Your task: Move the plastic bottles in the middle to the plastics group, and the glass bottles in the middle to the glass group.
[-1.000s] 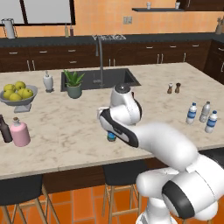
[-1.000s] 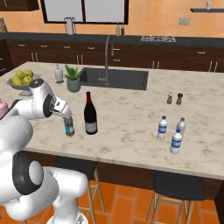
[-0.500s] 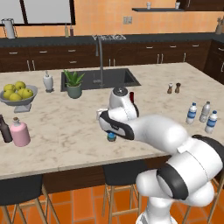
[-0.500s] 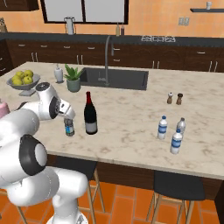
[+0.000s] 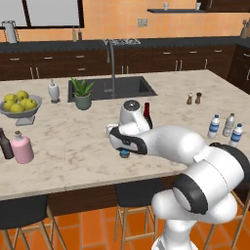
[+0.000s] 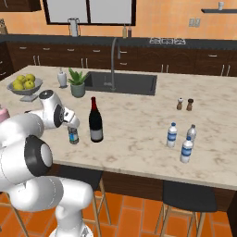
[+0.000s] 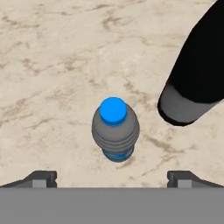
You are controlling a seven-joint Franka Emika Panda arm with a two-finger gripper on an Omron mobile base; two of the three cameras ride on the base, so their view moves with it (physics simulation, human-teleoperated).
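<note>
The gripper (image 7: 112,178) is hanging wide open directly over the dark water bottle (image 7: 115,129), its fingertips (image 7: 40,178) sitting apart on either side. The wine bottle (image 7: 197,74) is standing just beside that bottle, off to one side of the hand, on the marble counter (image 7: 52,65).

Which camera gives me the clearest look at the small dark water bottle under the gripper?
The hand view: the dark water bottle sits centred, seen from above. The right base view shows it small, with its top hidden behind the hand; in the left base view the arm hides most of it.

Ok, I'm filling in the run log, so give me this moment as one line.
tool: open, above dark water bottle | wine bottle: upright beside it | counter: nothing lifted
</note>
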